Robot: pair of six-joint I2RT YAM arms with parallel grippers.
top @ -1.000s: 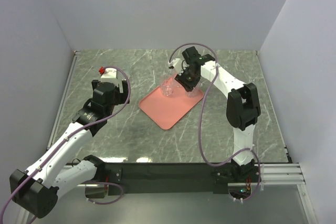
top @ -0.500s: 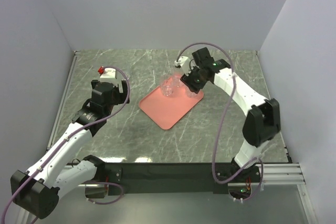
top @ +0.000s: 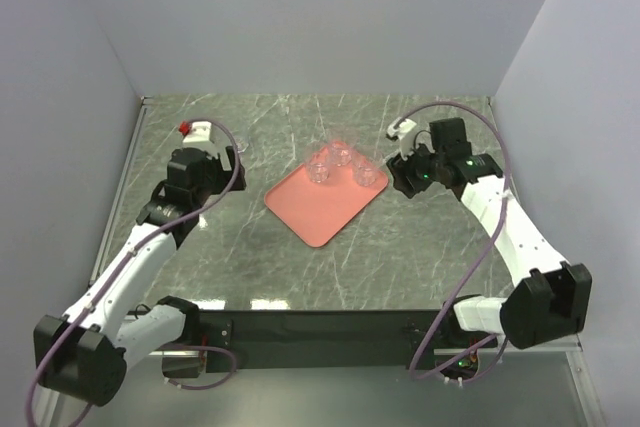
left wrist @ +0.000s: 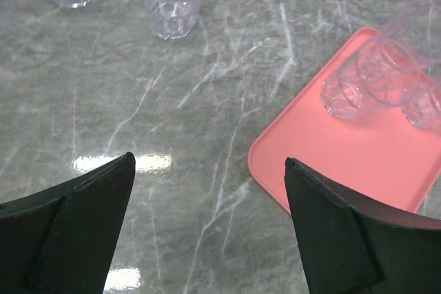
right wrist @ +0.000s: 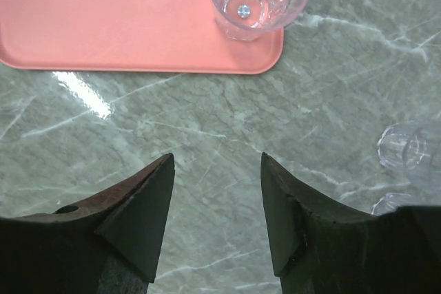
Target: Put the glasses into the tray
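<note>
Both pairs of jaws spread and empty, the right gripper (right wrist: 217,170) hovered just right of the tray (top: 318,215), whose far end held three glasses (top: 341,155), while the left gripper (left wrist: 210,170) faced two loose tumblers (left wrist: 170,6) on the table (top: 430,247), likely the next to grasp.
</note>
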